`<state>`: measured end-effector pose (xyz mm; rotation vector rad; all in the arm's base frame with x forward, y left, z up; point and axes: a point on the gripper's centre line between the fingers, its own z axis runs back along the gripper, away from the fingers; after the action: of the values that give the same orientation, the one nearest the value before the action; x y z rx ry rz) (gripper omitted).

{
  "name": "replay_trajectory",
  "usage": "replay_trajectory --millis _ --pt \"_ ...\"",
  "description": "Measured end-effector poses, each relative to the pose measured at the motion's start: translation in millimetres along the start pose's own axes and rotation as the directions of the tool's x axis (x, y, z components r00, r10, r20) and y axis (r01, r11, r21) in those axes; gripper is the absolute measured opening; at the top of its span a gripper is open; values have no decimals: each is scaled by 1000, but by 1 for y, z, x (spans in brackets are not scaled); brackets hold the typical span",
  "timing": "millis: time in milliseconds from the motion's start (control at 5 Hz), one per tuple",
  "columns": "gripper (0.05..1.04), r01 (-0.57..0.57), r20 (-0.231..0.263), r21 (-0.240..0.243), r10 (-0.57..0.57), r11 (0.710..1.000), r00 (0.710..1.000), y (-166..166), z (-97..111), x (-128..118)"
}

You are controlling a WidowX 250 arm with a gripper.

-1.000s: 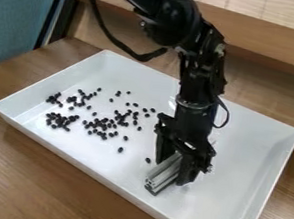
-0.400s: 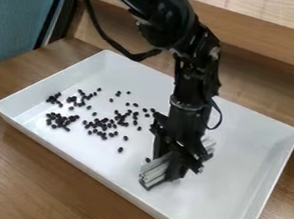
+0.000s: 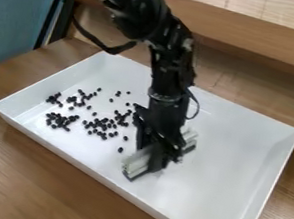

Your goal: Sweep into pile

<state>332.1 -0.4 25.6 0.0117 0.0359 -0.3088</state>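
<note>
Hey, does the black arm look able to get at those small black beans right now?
Probably yes. The hand holds the grey bar low in the white tray, beside the black beans, and only bare tray floor seems to lie between them.

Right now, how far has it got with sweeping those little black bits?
Seemingly partway: many black bits sit in loose clumps on the white tray. In hand: the gripper holds a grey bar beside them. Left: joining the clumps and stragglers, like the lone bit, into one pile.
</note>
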Motion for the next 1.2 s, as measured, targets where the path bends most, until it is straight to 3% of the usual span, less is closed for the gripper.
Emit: replay_trajectory --millis 400,800,1000,1200 --pt "404 2 13 25 -3 1000 1000 34 0 -10" --pt "404 158 5 56 -159 986 987 62 -1 7" --pt "404 186 0 57 -186 981 983 72 -2 18" --pt "404 144 23 31 -144 989 989 78 -3 24"
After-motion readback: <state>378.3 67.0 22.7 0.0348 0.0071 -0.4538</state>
